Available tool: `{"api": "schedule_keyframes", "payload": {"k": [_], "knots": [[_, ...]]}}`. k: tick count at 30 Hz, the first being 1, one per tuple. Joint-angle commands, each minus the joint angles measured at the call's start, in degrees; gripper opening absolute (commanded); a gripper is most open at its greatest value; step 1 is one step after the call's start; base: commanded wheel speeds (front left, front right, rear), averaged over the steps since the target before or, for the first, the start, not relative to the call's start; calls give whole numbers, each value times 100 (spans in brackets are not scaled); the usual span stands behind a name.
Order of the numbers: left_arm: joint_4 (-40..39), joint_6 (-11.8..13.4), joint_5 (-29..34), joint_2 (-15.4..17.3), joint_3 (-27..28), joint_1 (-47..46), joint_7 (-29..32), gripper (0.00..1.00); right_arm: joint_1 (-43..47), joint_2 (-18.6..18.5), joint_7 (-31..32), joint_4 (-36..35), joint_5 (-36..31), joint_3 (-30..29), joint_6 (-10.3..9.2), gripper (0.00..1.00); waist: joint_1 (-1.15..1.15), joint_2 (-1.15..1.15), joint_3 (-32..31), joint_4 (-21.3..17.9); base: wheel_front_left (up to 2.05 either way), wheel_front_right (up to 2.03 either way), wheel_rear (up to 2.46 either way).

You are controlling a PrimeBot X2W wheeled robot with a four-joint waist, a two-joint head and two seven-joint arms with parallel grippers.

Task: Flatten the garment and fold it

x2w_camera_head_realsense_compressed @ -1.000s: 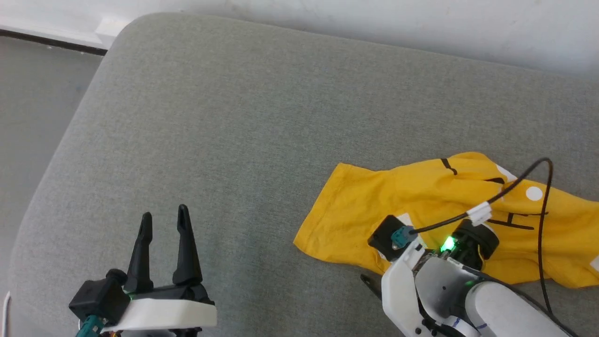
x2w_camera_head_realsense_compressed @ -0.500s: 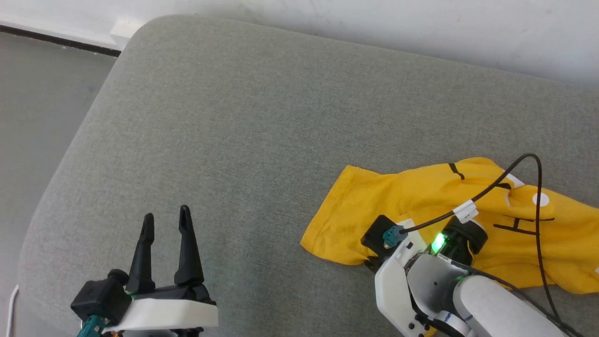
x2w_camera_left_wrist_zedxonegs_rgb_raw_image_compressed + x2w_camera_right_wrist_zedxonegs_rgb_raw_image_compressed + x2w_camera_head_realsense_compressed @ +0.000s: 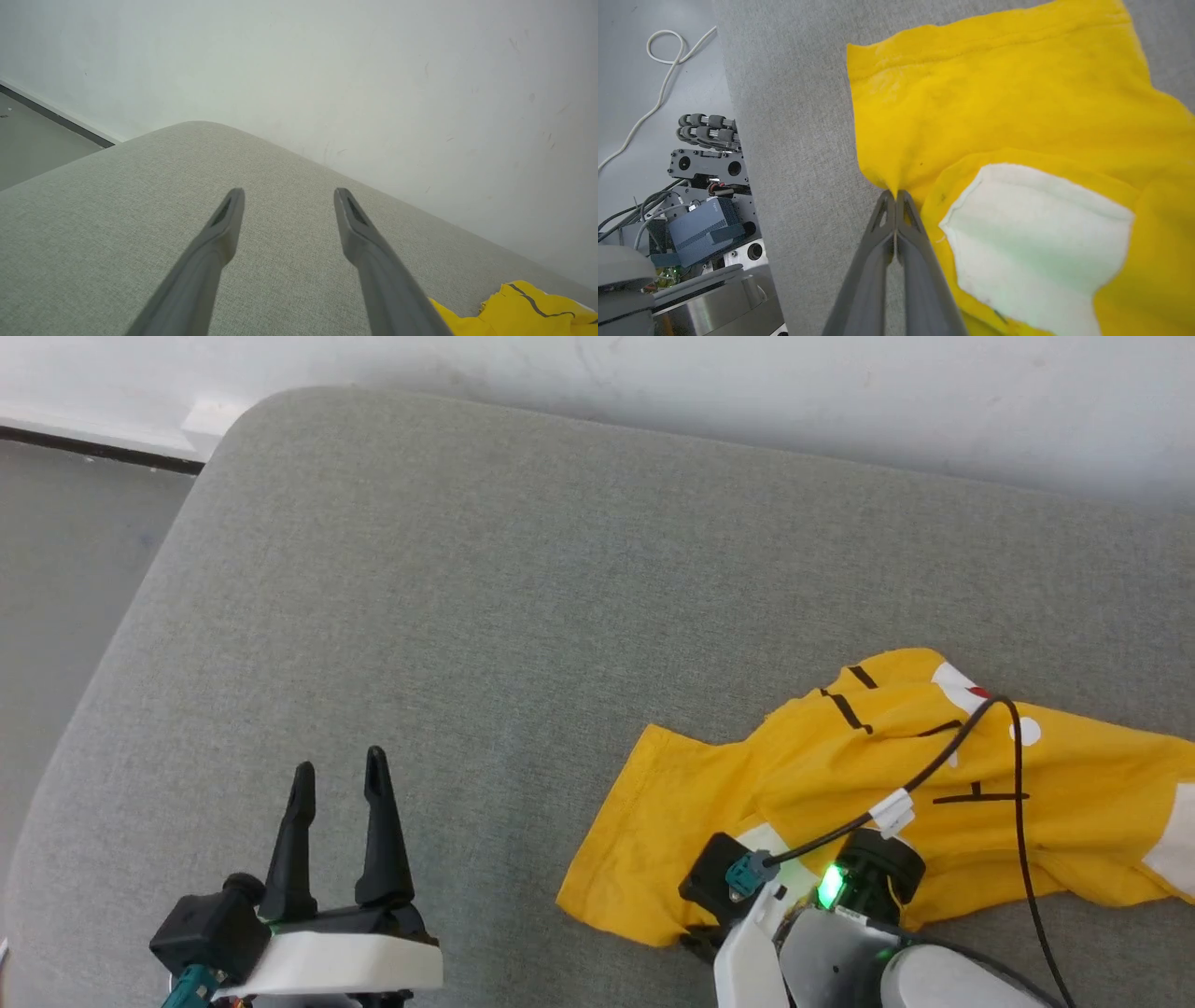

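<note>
The garment, a bright yellow T-shirt with white patches and thin black lines, lies crumpled on the right half of the grey cushion. My right gripper is shut on the garment's near hem, which puckers into a point at the fingertips beside a white patch. In the head view the right wrist covers that spot. My left gripper hovers open over bare cushion at the lower left, well clear of the cloth. A corner of the garment shows past the open left gripper.
A white wall runs along the cushion's far edge. Grey floor lies past its rounded left end. My black wrist cable loops over the shirt. The robot's base and a white cord sit on the floor off the near edge.
The right gripper has shut on the garment's near hem. The head camera has shifted a little. The left gripper stays open.
</note>
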Motion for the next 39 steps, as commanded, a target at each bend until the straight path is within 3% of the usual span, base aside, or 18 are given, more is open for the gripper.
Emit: {"api": "schedule_keyframes", "payload": {"k": [1, 5, 9, 16, 22, 27, 33, 39], "knots": [[8, 10, 0, -19, 2, -47, -27, 100, 29, 24, -52, -52, 7, -36, -4, 100, 0, 0, -2, -22, 0, 0, 0], [25, 7, 28, -19, 20, -7, -27, 100, 80, 238, -323, -197, 70, -351, -4, 100, 0, 0, -54, -120, 0, 0, 0], [21, 7, 85, -19, 24, 58, -27, 100, 227, 616, -718, -453, 13, -1086, -4, 100, 0, 0, -155, -251, 0, 0, 0], [-80, -8, 184, 42, 60, 135, -27, 100, 882, 1435, -1773, -1130, -856, -3137, -4, 100, 0, 0, -285, -483, 0, 0, 0], [-195, -47, 420, 211, 63, 272, -27, 100, 1790, 1793, -2805, -1519, -1587, -4788, -4, 100, 0, 0, -364, -698, 0, 0, 0], [-189, -53, 711, 368, -40, 485, -27, 100, 2501, 1817, -3786, -1349, -1102, -5945, -4, 100, 0, 0, -422, -829, 0, 0, 0], [-204, -99, 800, 454, -196, 731, 50, 100, 2868, 1819, -4669, -852, -591, -6463, -4, 100, 0, 0, -425, -975, 0, 0, 0], [-395, -155, 911, 549, -422, 572, 479, 100, 2715, 1819, -4879, -764, -618, -6525, -4, 100, 0, 0, -292, -972, 0, 0, 0]]}}
